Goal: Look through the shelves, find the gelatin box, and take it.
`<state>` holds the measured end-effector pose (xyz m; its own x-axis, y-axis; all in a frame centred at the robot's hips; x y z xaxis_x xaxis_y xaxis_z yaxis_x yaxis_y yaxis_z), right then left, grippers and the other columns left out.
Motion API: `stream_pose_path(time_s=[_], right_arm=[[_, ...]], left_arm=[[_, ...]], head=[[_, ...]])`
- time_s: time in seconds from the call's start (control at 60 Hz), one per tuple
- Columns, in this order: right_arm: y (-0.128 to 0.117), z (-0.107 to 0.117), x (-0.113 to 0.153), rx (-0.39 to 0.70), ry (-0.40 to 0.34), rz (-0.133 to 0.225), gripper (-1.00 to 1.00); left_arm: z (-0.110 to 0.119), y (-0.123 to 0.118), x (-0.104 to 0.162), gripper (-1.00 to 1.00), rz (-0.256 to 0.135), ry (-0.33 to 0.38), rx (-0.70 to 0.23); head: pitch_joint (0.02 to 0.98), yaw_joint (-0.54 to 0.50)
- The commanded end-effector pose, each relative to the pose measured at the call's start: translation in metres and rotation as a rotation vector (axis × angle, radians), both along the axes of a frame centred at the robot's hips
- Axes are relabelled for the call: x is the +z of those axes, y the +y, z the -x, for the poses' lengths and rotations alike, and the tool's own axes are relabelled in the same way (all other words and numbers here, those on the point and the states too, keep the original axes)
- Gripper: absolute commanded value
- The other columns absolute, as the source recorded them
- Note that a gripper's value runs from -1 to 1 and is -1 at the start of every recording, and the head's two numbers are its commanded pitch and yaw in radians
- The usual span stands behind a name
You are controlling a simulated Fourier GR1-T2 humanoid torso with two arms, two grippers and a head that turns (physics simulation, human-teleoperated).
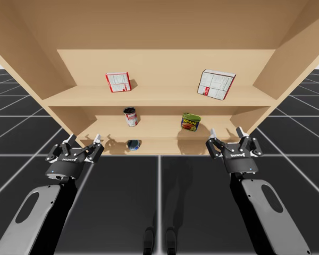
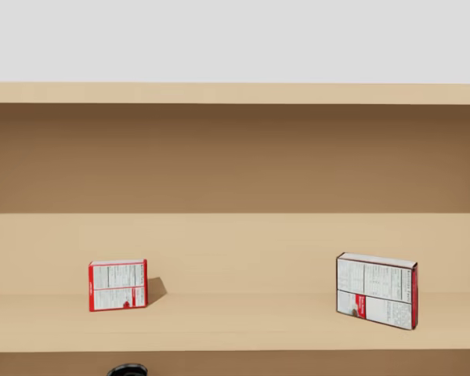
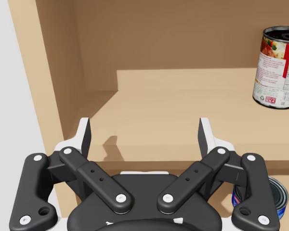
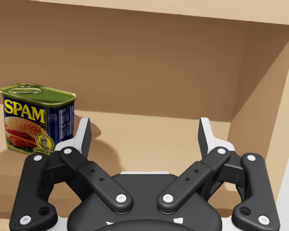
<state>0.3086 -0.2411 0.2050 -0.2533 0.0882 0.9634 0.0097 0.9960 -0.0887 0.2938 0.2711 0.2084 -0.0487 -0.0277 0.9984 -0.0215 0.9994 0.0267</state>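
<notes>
Wide bare stretch of upper shelf (image 1: 159, 96) between the small red-white box (image 1: 118, 82) at upper left of the high view and the big red-white box (image 1: 216, 84) at upper right: well apart, free board on either side of each, side walls further out. In the head view, small red-white box (image 2: 118, 285) at lower left, upright, broad face forward: white panels of fine print, red borders, a red spot near the base, open board from it to the shelf edge. Big red-white box (image 2: 376, 291) at lower right, turned a little, darker edges. One shelf down in the high view, red round can (image 1: 130, 117) under the small red-white box, green oblong can (image 1: 191, 121) under the big one, open gap between. Lower again, near the front edge, flat blue can (image 1: 133, 144). Left tool (image 1: 83, 139) at lower left and right tool (image 1: 226, 133) at lower right, both just before the shelf front, fingers spread wide, released, grasping nothing. Ahead of the left tool (image 3: 144, 130), bare lower shelf up to the side wall, red round can (image 3: 278, 67) off to one side, flat blue can (image 3: 272, 195) below, beside a finger. Ahead of the right tool (image 4: 144, 130), open shelf to the back wall, green oblong can (image 4: 37, 119) beside one finger.
</notes>
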Motion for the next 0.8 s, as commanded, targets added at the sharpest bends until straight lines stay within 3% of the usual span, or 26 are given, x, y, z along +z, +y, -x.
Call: stream_pose_path(time_s=[0.017, 0.083, 0.25, 0.517, 0.617, 0.717, 0.8], right_arm=[[-0.001, 0.003, 0.002, -0.057, -0.009, 0.007, -1.00], [-0.002, 0.005, 0.006, -0.050, -0.036, 0.006, -1.00], [-0.001, 0.002, 0.003, -0.027, -0.010, -0.001, -1.00], [-0.001, 0.002, 0.003, -0.027, -0.009, 0.003, -1.00], [-0.001, 0.002, 0.003, -0.026, -0.009, 0.003, -1.00], [0.000, 0.002, 0.003, -0.027, -0.008, 0.003, -1.00], [0.000, 0.002, 0.004, -0.026, -0.009, 0.002, -1.00]], left_arm=[[0.000, 0.000, 0.000, -1.00, 0.000, 0.000, 0.001], [0.000, 0.000, 0.000, -1.00, 0.001, -0.001, 0.001], [0.001, 0.000, 0.001, -1.00, 0.018, -0.002, 0.000], [0.001, 0.002, 0.002, -1.00, 0.023, -0.006, 0.001], [0.002, 0.002, 0.003, -1.00, 0.045, -0.012, -0.005], [0.004, -0.001, 0.006, -1.00, 0.081, -0.013, -0.028], [0.008, -0.005, 0.011, -1.00, 0.087, -0.026, -0.039]], head=[[0.064, -0.02], [0.076, -0.02], [0.127, 0.01], [0.235, 0.16], [0.257, 0.23], [0.261, 0.25], [0.259, 0.24]])
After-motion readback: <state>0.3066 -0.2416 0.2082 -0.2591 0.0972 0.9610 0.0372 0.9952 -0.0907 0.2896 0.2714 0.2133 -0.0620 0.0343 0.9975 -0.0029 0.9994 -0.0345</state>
